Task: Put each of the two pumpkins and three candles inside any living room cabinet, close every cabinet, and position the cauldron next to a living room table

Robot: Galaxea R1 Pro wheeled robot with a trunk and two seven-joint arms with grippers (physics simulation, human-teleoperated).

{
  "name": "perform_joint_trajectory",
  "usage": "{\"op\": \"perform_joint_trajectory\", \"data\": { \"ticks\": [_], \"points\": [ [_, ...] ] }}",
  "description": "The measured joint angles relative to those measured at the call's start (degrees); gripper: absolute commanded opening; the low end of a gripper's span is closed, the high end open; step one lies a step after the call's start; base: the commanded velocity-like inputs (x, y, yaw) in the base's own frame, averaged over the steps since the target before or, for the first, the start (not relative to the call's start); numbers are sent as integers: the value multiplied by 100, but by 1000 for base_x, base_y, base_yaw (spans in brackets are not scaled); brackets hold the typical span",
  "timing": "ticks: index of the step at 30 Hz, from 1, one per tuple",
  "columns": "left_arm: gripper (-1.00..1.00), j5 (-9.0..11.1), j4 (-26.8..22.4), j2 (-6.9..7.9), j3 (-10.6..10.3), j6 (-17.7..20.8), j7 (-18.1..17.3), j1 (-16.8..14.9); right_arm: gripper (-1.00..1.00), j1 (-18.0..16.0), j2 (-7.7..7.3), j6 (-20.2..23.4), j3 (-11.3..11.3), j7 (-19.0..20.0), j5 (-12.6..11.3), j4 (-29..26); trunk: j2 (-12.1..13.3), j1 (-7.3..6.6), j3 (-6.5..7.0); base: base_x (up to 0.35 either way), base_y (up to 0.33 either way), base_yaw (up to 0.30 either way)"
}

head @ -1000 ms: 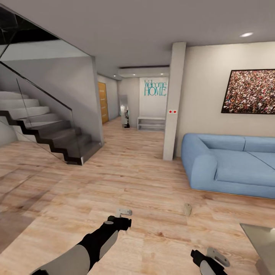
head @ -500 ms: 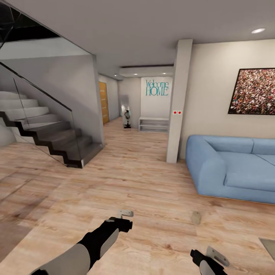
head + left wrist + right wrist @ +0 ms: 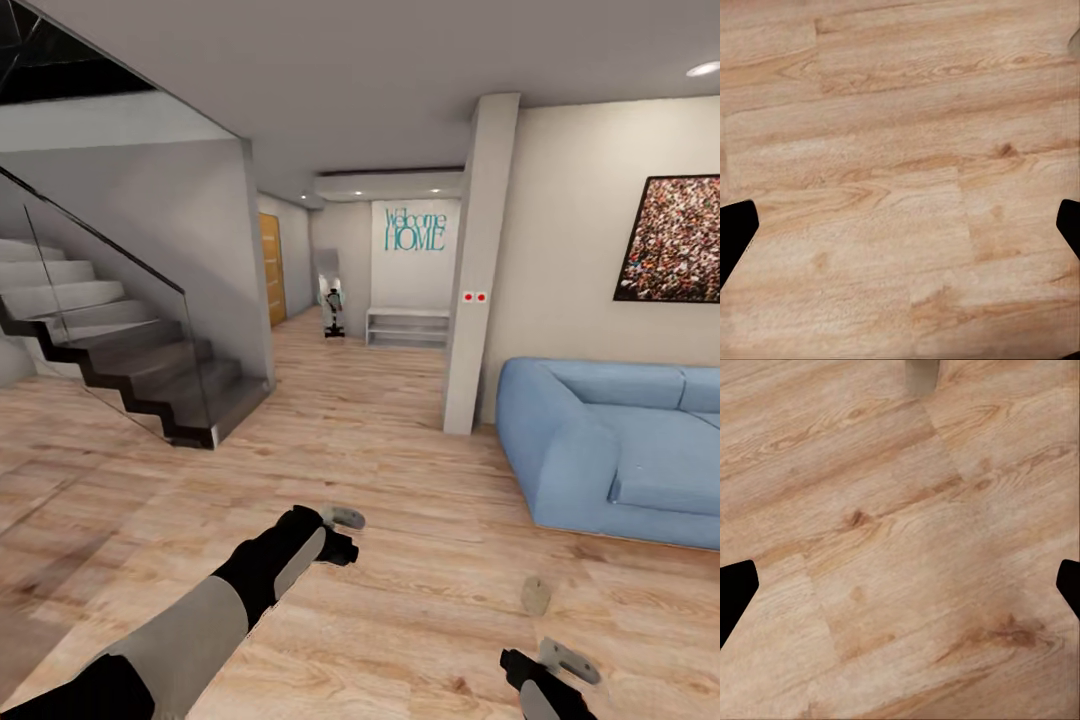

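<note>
One candle [image 3: 535,595], a short beige stub, stands on the wood plank floor in front of the blue sofa. My right gripper [image 3: 565,665] hovers low just behind it, open and empty. The right wrist view has the same candle [image 3: 922,375] at the picture's edge, beyond the right gripper [image 3: 900,592], whose fingertips are spread wide. My left gripper [image 3: 345,530] is stretched forward over bare floor, well to the left of the candle. The left wrist view looks past the open left gripper [image 3: 900,232] at floor planks.
A blue sofa [image 3: 620,450] fills the right side under a framed picture [image 3: 672,240]. A white pillar [image 3: 478,270] stands beside it. Glass-railed stairs [image 3: 120,360] rise at the left. A hallway with a low white shelf [image 3: 405,325] opens straight ahead.
The camera has turned left, so the sofa, pillar and candle shifted right in the picture and a pale tabletop corner left it. My left arm has reached further forward and higher.
</note>
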Motion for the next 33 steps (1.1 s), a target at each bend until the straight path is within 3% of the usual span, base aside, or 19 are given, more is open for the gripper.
{"op": "perform_joint_trajectory", "data": {
  "ticks": [9,26,30,33],
  "points": [
    [100,-5,-23,1,0,276,19,-57,100,3,46,-28,28,5,169,-8,0,0,0,317,3,-33],
    [100,-7,-27,6,-6,277,10,-55,100,6,113,-21,2,6,191,-32,0,0,-9,329,-22,-270],
    [100,-12,-24,12,-8,276,0,-55,100,-28,102,116,-20,-25,189,-82,0,0,-29,329,-72,-226],
    [100,-13,-27,9,-9,270,3,-54,100,-284,77,543,-24,-37,203,-93,0,0,-49,329,-74,-190]
  ]
}}
